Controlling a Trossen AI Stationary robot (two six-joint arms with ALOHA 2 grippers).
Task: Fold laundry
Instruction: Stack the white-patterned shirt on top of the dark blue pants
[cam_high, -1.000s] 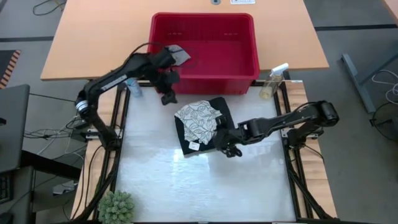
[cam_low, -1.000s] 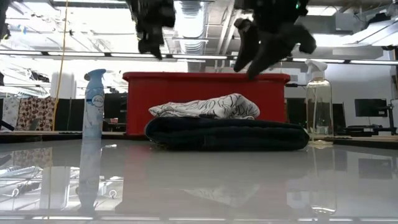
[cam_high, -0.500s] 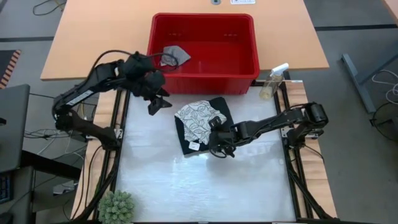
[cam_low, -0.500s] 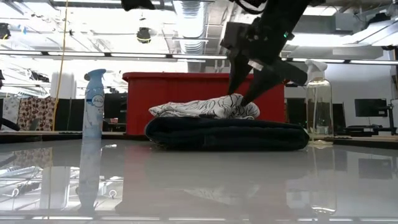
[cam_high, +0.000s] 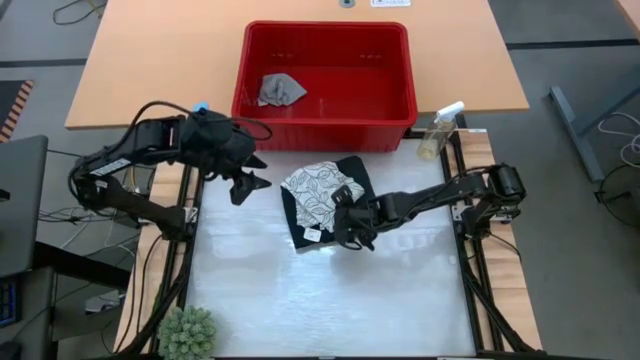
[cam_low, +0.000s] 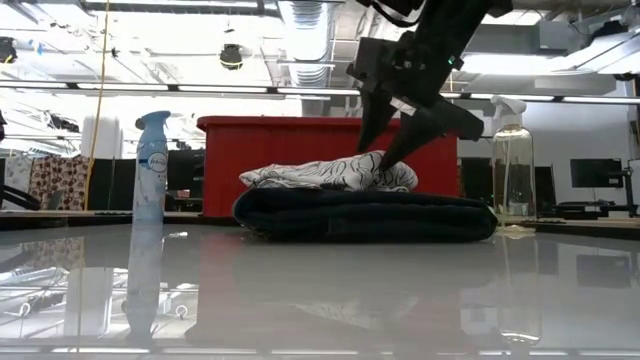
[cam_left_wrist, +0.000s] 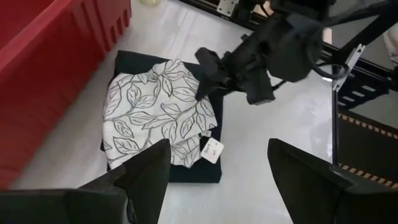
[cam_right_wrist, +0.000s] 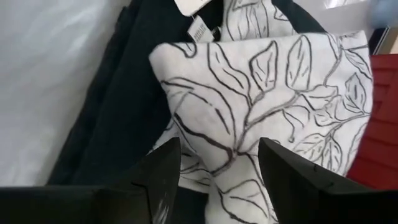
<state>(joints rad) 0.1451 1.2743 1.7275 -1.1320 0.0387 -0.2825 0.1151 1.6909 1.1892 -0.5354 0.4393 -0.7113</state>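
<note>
Dark folded jeans (cam_high: 361, 182) lie flat on the table's far middle, and a white leaf-print cloth (cam_high: 318, 195) is bunched on top of them. The low view shows the jeans (cam_low: 365, 215) under the cloth (cam_low: 320, 172). A small grey cloth (cam_high: 280, 88) lies inside the red basket. My right gripper (cam_high: 349, 226) is open, its fingers down at the cloth's right edge (cam_right_wrist: 267, 81). My left gripper (cam_high: 246, 181) hangs open in the air to the left of the stack, and its wrist view looks down on the cloth (cam_left_wrist: 158, 118). My right gripper's open fingers (cam_low: 383, 160) slant down from the table's right to the leaf-print cloth's right edge (cam_low: 395, 175). I cannot tell whether they touch it.
The red basket (cam_high: 325, 125) stands past the table's far edge. A clear spray bottle (cam_high: 438, 130) is at the far right and a blue spray bottle (cam_low: 150, 165) at the far left. A potted plant (cam_high: 188, 332) sits at the near left corner. A white tag (cam_high: 311, 235) lies on the jeans.
My left arm has drawn back from the basket's left rim toward the table's left edge and nearer. My right gripper has moved down a little at the leaf-print cloth's right edge. The garments have stayed put.
</note>
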